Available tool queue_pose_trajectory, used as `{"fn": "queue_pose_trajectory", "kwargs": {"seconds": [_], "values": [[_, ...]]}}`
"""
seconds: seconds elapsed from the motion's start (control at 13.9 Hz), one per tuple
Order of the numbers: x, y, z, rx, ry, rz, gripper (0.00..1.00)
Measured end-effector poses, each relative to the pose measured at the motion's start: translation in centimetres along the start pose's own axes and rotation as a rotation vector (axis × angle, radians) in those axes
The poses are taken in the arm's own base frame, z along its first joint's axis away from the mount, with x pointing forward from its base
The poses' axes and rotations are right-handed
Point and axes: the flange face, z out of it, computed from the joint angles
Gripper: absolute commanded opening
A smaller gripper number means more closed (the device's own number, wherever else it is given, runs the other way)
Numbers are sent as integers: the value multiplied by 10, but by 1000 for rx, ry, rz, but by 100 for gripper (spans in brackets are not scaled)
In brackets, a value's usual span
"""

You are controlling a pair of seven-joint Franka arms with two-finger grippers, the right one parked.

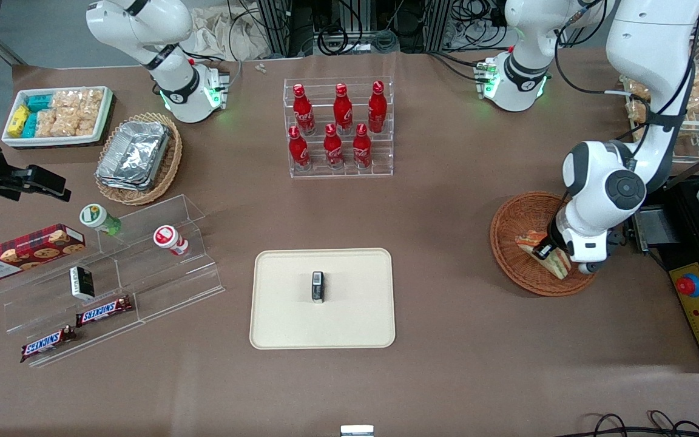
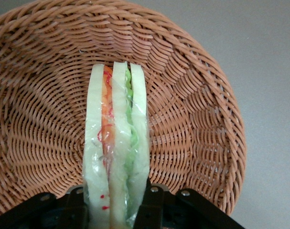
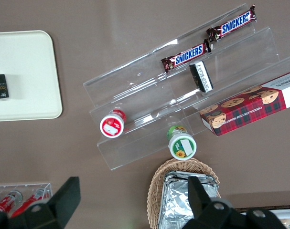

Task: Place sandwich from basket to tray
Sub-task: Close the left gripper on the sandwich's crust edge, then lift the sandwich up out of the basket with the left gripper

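The sandwich (image 2: pixel 117 143) is a clear-wrapped wedge of pale bread with orange and green filling, standing on edge in the reddish-brown wicker basket (image 2: pixel 35 119). My left gripper (image 2: pixel 115 207) is shut on the sandwich, one black finger on each bread face. In the front view the gripper (image 1: pixel 548 250) is down in the basket (image 1: pixel 516 227) at the working arm's end of the table, with the sandwich (image 1: pixel 553 258) under it. The cream tray (image 1: pixel 349 315) lies at the table's middle, nearer the front camera, with a small dark object (image 1: pixel 318 286) at its centre.
A clear rack of red bottles (image 1: pixel 338 128) stands farther from the camera than the tray. A clear stepped stand with snack bars (image 1: pixel 104 311), a cookie box (image 1: pixel 22 252), a tan basket of foil containers (image 1: pixel 137 158) and a white snack bin (image 1: pixel 58 115) lie toward the parked arm's end.
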Motion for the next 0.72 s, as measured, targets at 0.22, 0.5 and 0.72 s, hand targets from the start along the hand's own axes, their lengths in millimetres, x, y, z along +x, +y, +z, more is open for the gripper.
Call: {"fn": "queue_pose_trajectory", "kwargs": {"seconds": [0.22, 0.5, 0.72], "values": [[5, 4, -19, 21, -8, 2, 0], [22, 17, -111, 106, -11, 21, 3], [32, 26, -187, 133, -19, 64, 0]]}}
